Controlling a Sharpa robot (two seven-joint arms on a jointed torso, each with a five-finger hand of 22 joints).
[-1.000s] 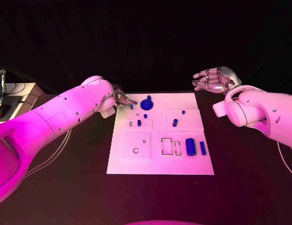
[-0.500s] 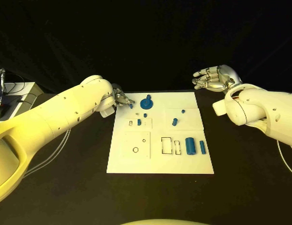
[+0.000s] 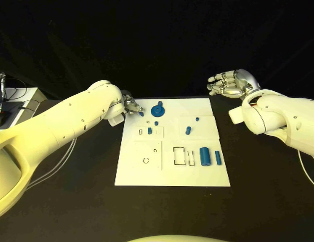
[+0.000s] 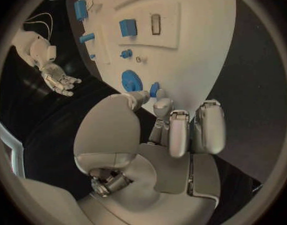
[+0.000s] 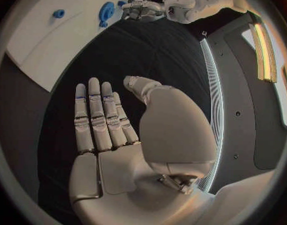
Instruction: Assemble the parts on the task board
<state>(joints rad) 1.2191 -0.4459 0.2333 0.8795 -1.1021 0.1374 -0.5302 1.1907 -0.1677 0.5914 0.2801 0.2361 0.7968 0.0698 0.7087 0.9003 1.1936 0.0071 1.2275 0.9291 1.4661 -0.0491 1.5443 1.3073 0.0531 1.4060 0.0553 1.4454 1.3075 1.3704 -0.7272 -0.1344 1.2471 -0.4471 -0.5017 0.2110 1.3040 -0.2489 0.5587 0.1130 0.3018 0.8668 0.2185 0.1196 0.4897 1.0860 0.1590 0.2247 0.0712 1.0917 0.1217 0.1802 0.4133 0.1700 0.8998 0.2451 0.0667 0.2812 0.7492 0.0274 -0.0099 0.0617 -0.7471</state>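
Parts lie scattered over the task board [image 3: 173, 171] in the head view: a large round gear-like piece [image 3: 158, 110] near the far left corner, several small blue pegs [image 3: 188, 131] across the middle, and two blue cylinders [image 3: 205, 157] lying beside rectangular sockets nearer the robot. The left hand [image 3: 130, 107] sits at the board's far left corner with its fingertips drawn together just beside a small blue piece [image 3: 141, 114], while the right hand [image 3: 229, 83] hovers off the board's far right corner, well apart from every part, its fingers loose and holding nothing. From the left wrist view, the left hand [image 4: 162, 130] has its fingers curled down over the board's edge, and a small blue piece [image 4: 154, 89] shows right at the fingertips [image 4: 157, 105], next to the round gear-like piece [image 4: 130, 80]; whether it is actually pinched or only touched is hard to tell, since the fingers hide the contact. The right wrist view shows the right hand [image 5: 112, 135] part open over bare black table, empty. The step in hand looks like picking up that small corner piece; the next move would call for a firm pinch, a clean lift, and carrying it to its matching socket.
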